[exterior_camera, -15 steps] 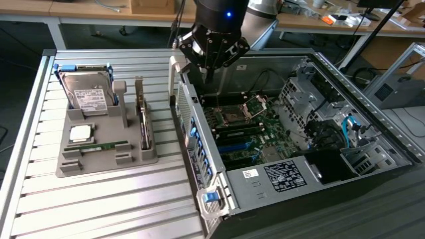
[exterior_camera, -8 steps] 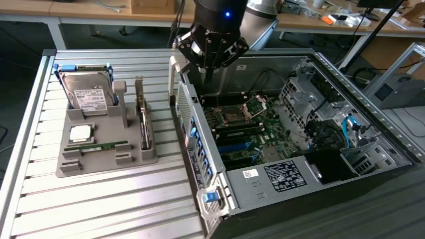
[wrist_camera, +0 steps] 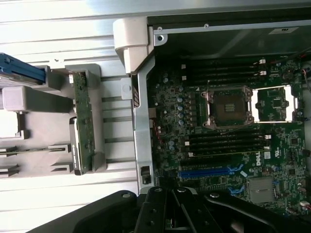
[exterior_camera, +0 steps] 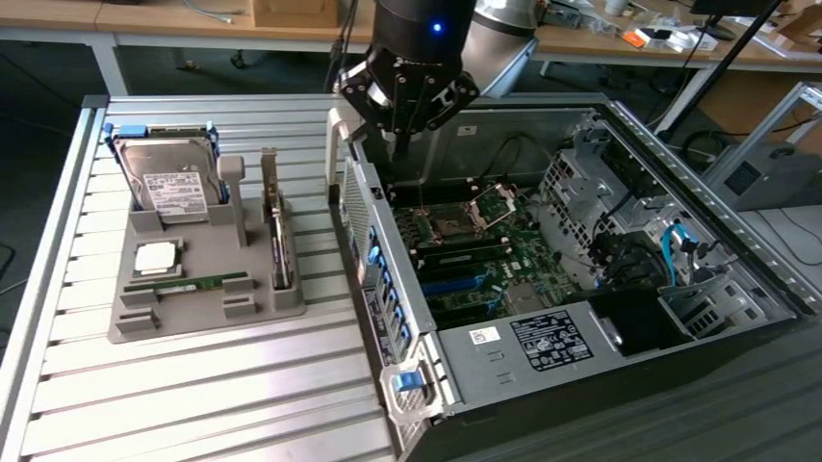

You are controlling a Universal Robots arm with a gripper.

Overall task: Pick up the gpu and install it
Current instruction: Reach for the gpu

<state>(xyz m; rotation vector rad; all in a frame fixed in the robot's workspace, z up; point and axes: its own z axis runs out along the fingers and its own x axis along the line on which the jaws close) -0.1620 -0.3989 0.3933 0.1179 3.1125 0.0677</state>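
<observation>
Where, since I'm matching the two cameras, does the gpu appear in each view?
Exterior view: the gpu stands on edge in the grey holder, on the exterior view's left of the computer case.
Wrist view: the gpu stands in that holder, just outside the case wall.
Shared landmark: the open CPU socket.

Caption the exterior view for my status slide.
Shut, empty gripper hangs over the open computer case; the gpu stands upright in the grey holder beside it.
</observation>
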